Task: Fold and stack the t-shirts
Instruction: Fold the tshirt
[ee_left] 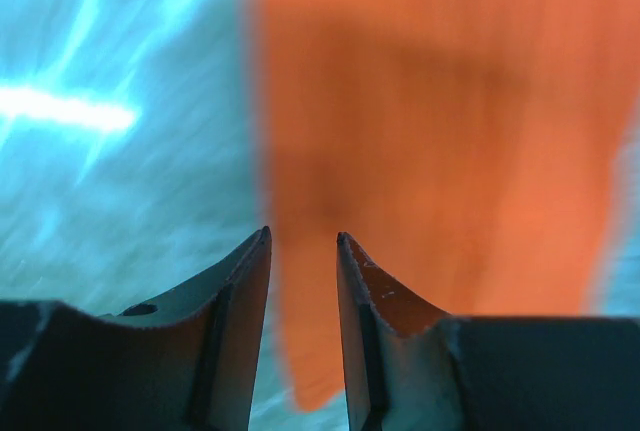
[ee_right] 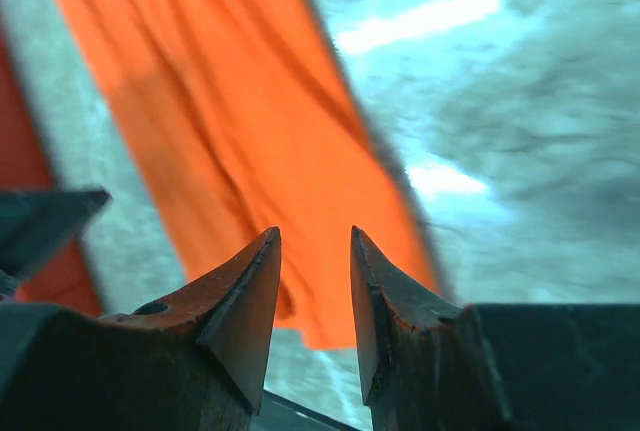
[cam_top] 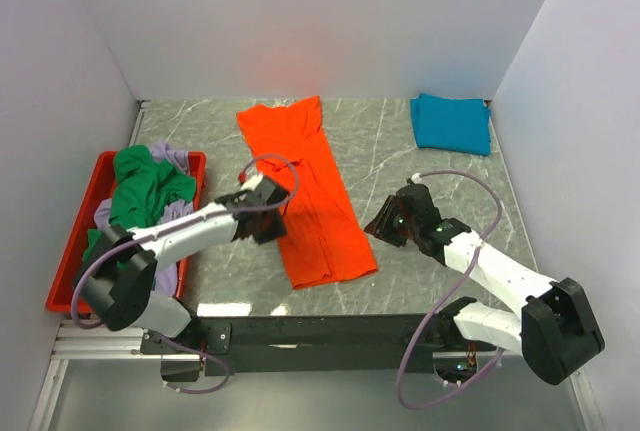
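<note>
Orange shirt [cam_top: 305,191] lies as a long folded strip mid-tabletop [cam_top: 410,166]; only the overhead view shows the folded teal shirt [cam_top: 450,123] far right, and the green shirt [cam_top: 145,191] and lavender shirt [cam_top: 176,160] heaped in the red tray [cam_top: 72,251]; left pincer [ee_left: 303,236], parted and empty, over the strip's left edge; right pincer [ee_right: 315,231] likewise, over bare tabletop beside its right edge.
</note>
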Controlling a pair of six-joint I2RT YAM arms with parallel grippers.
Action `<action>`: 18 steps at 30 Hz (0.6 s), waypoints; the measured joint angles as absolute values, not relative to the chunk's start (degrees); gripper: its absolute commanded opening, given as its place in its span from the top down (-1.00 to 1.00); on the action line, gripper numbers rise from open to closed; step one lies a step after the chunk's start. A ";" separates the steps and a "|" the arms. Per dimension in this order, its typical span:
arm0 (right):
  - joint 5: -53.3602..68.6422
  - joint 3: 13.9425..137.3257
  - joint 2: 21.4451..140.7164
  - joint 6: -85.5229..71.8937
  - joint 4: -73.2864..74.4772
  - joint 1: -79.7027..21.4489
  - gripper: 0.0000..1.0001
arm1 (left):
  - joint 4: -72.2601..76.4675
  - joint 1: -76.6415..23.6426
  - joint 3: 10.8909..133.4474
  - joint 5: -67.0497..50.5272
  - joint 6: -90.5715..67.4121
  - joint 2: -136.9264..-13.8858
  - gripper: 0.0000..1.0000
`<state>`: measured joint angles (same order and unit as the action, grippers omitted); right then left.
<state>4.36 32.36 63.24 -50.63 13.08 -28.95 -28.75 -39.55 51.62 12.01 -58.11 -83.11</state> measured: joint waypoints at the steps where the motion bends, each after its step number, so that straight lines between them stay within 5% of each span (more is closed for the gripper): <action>1: 4.69 32.34 63.24 -49.47 14.00 -28.32 0.17 | -29.12 -40.16 49.30 12.19 -59.20 -82.41 0.24; 18: 9.26 27.51 66.85 -43.11 15.25 -27.75 0.16 | -27.90 -57.54 35.31 12.62 -73.23 -72.38 -0.02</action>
<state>9.26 27.51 66.85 -43.11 15.25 -27.75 -27.90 -57.54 35.31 12.62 -73.23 -72.38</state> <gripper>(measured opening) 0.420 0.501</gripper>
